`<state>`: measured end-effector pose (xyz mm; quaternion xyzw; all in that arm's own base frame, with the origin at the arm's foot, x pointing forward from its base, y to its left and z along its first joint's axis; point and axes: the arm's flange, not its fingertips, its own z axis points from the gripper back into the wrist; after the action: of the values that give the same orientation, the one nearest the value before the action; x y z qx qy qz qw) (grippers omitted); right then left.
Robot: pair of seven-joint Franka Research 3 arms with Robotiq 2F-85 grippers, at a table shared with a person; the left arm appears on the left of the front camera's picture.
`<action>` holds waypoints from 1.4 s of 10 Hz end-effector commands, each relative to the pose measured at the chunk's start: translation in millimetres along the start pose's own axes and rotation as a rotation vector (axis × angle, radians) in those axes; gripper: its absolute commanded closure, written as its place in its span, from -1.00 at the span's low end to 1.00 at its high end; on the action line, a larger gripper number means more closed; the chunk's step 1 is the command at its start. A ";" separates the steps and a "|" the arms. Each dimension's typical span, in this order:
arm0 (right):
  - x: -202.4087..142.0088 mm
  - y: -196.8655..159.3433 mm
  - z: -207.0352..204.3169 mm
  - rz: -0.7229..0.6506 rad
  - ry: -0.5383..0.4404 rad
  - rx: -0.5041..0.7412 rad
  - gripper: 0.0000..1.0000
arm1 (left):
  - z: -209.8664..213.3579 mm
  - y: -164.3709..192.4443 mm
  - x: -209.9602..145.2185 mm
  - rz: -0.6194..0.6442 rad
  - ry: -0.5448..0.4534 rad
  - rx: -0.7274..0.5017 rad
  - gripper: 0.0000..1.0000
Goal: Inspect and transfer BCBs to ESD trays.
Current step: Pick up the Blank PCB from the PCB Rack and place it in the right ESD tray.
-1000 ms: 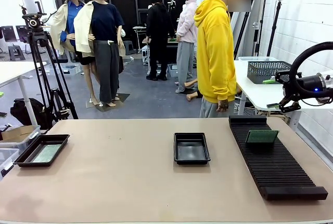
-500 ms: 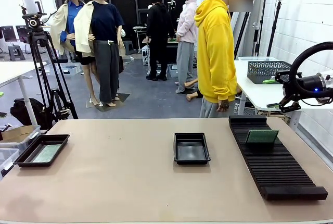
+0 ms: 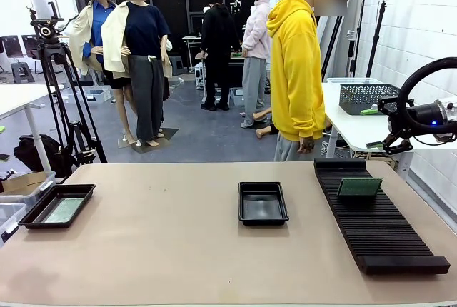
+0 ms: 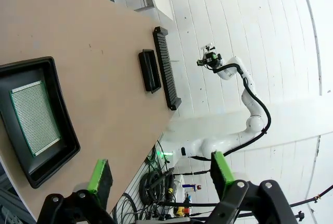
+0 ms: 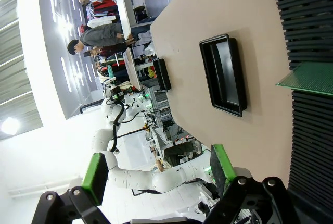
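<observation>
The left gripper (image 4: pixel 159 168) hung above the left end of the table (image 3: pixel 157 250) with its jaws spread wide and nothing between them; beneath it sat the left tray (image 4: pixel 54 161), close to the table's left edge; one BCB (image 4: pixel 34 117) lay flat on that tray's floor, its green face up, with a band of bare black floor around it; the middle tray (image 3: pixel 263 222) stood near the table's centre, well apart from the left tray, and its floor was bare; to its right ran the long ribbed rack (image 3: pixel 382 235), reaching from the far edge towards the near edge; a second BCB (image 3: pixel 359 188) stood on edge in a slot near the rack's far end, its broad face turned towards the robot's side; the right gripper (image 5: pixel 158 169) was likewise fully parted and held nothing, its green pads (image 5: pixel 96 174) clear of every object; from its wrist view the rack, the standing board and the middle tray lay well below it; the right arm (image 4: pixel 244 104) was raised high beside the rack's side of the table; a person in a yellow hoodie (image 3: pixel 296 71) stood at the far edge, one hand (image 3: pixel 305 146) hanging down; behind, a wire basket (image 3: pixel 368 96) rested on a white side table (image 3: pixel 350 130).
</observation>
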<state>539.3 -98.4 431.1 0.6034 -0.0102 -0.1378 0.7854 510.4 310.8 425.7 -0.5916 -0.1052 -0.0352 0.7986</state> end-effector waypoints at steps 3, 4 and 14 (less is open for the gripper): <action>26.7 20.3 -33.9 0.201 0.003 -0.122 -1.00 | 0.4 -0.4 -0.5 0.001 -0.006 0.010 -1.00; 31.9 25.9 -43.7 0.283 0.063 -0.181 -1.00 | 0.4 -0.4 -0.5 0.001 -0.006 0.010 -1.00; 36.7 78.3 -84.6 1.046 0.813 -0.552 -1.00 | 0.4 -0.4 -0.5 0.001 -0.006 0.010 -1.00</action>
<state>597.7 -7.2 479.6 0.3244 0.0176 0.4558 0.8287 510.6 310.9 424.7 -0.5918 -0.1047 -0.0347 0.7985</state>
